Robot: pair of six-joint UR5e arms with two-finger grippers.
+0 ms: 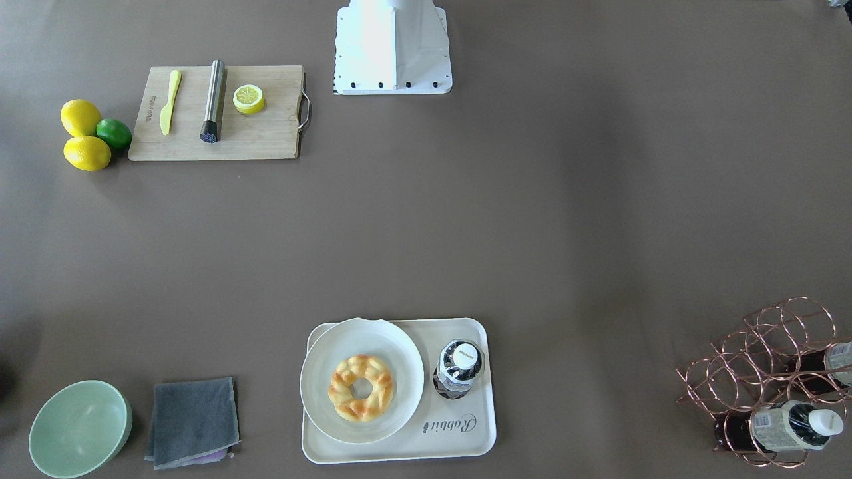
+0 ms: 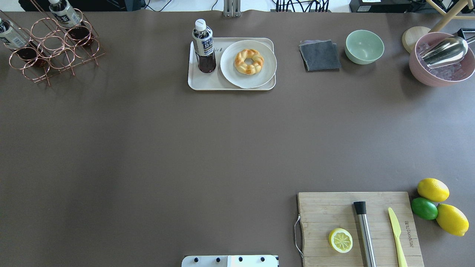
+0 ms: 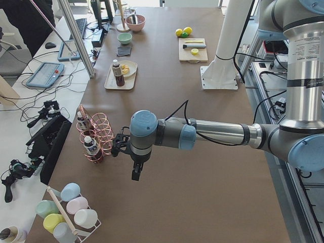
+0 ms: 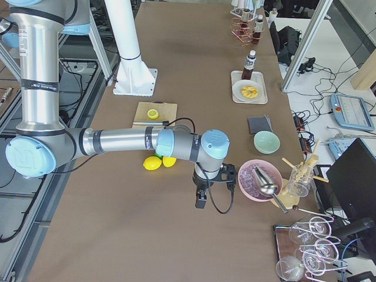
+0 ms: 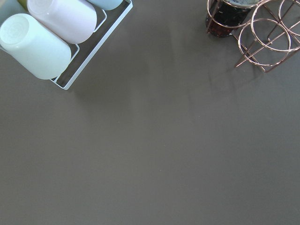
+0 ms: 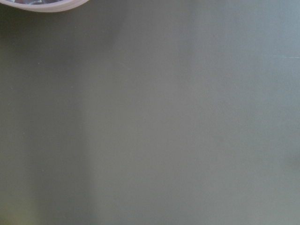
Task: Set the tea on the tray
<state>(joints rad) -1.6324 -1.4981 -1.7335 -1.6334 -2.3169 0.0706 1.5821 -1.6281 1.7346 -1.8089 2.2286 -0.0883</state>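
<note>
The tea (image 2: 203, 46) stands upright at the left end of the cream tray (image 2: 207, 84), its white cap on top; it also shows as the tea (image 1: 459, 368) on the tray (image 1: 466, 440), the tea (image 3: 118, 74) and the tea (image 4: 249, 64). Nothing holds it. My left gripper (image 3: 135, 172) hangs over bare table near the copper rack, far from the tray. My right gripper (image 4: 200, 202) hangs beside the pink bowl. Both show only in the side views, so I cannot tell whether they are open or shut.
A white plate (image 2: 268, 66) with a ring pastry (image 2: 249, 61) fills the tray's other end. A copper rack (image 2: 52, 48) holds similar bottles. A cloth (image 2: 320, 55), green bowl (image 2: 364, 46), pink ice bowl (image 2: 441, 59), cutting board (image 2: 326, 211), lemons (image 2: 433, 190) and cups (image 5: 42, 44) stand around.
</note>
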